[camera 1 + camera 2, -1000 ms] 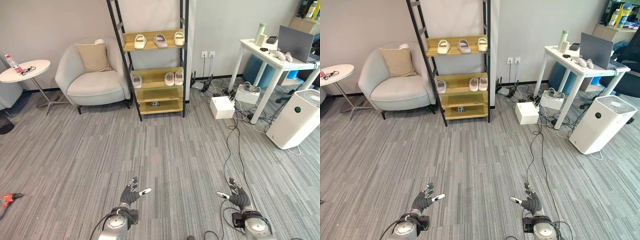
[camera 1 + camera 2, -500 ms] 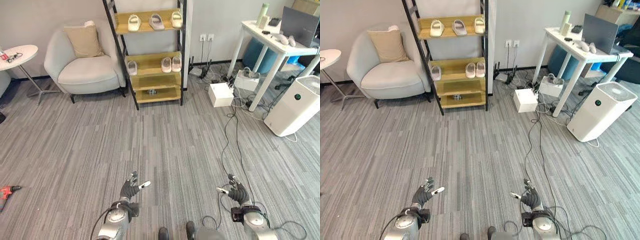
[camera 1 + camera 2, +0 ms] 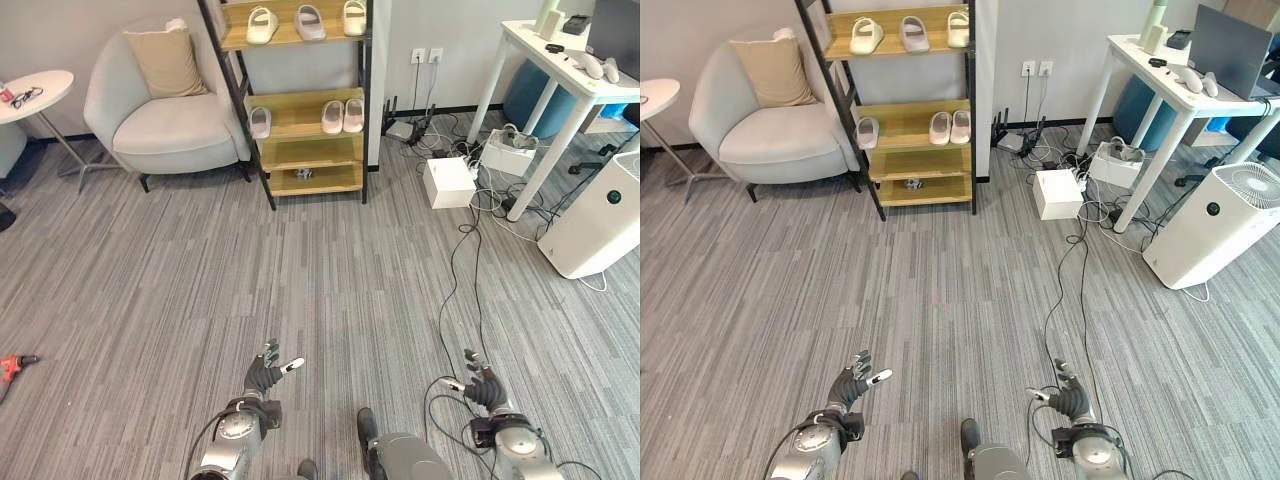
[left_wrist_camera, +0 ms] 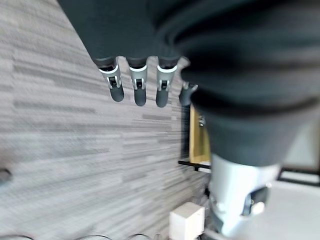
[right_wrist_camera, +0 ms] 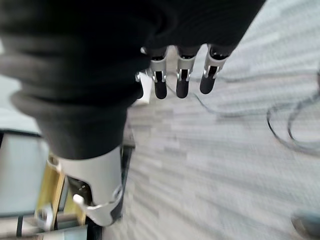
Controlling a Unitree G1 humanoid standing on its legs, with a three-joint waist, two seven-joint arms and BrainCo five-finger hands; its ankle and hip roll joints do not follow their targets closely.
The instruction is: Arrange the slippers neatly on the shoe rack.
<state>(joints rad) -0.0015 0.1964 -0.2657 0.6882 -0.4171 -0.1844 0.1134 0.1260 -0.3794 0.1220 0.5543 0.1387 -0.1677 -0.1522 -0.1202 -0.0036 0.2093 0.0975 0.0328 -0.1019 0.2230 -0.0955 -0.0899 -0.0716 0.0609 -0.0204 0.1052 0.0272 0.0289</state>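
A wooden shoe rack (image 3: 300, 178) with a black frame stands against the far wall. Three pale slippers (image 3: 306, 20) lie on its top shelf. On the middle shelf a single slipper (image 3: 260, 122) lies at the left and a pair (image 3: 342, 115) at the right. Some small thing (image 3: 305, 175) lies on the lowest shelf. My left hand (image 3: 263, 374) and right hand (image 3: 486, 388) hang low over the carpet, far from the rack, both open and holding nothing. Their straight fingers (image 4: 135, 85) show in the wrist views (image 5: 180, 75).
A pale armchair (image 3: 165, 120) with a cushion stands left of the rack, a round side table (image 3: 35, 95) further left. A white box (image 3: 447, 183), cables, a white desk (image 3: 560, 85) and an air purifier (image 3: 605, 215) are at the right. A red drill (image 3: 14, 364) lies at the left edge.
The camera has moved, and the rack and furniture have slid towards the top of the picture. Both hands stay open and low, holding nothing.
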